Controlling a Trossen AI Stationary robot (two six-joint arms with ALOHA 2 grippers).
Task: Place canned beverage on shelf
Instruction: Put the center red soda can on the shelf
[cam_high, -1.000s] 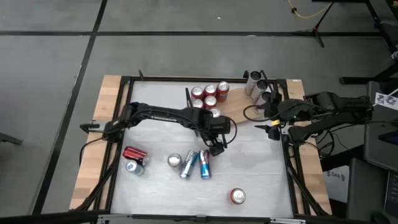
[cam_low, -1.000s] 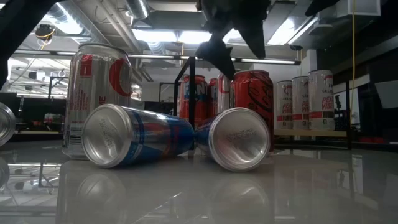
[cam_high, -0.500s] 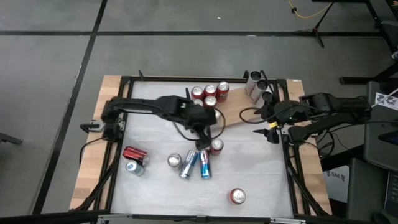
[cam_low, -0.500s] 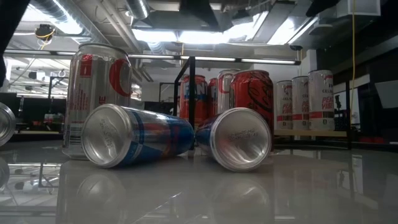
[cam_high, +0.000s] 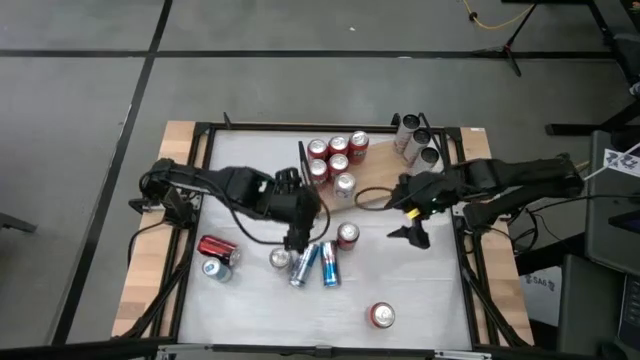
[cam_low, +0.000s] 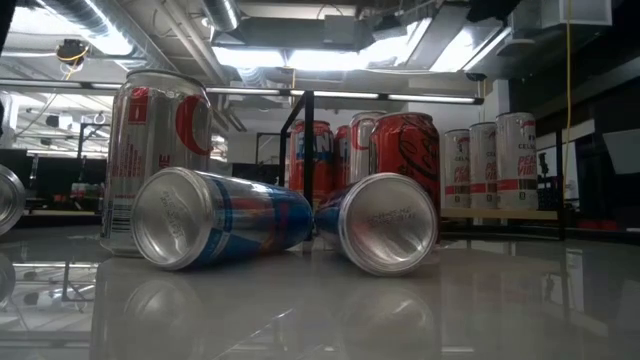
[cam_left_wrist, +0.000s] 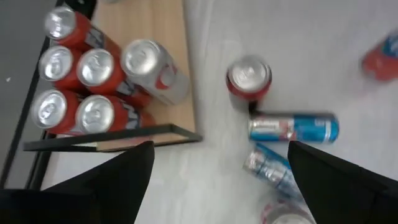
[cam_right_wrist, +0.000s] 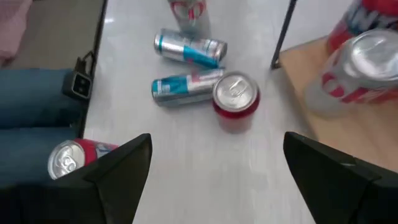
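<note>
Since a second ago the left gripper (cam_high: 297, 238) has risen and moved left over the white table (cam_high: 420, 290). It has left a red can standing on the table (cam_high: 347, 235), just near of the flat light-brown wooden shelf. The right gripper (cam_high: 412, 222) has come in from the right, over the table near the shelf's right end.

Both grippers have their fingers spread wide and hold nothing.

The shelf lies at the far middle of the table. Five red cans (cam_high: 338, 147) and one silver can with a red mark (cam_high: 344, 183) stand on it, close together.

Two blue and silver cans (cam_high: 317, 264) lie on their sides just left of the lone red can. Three pale cans (cam_high: 415, 139) stand at the far right.
</note>
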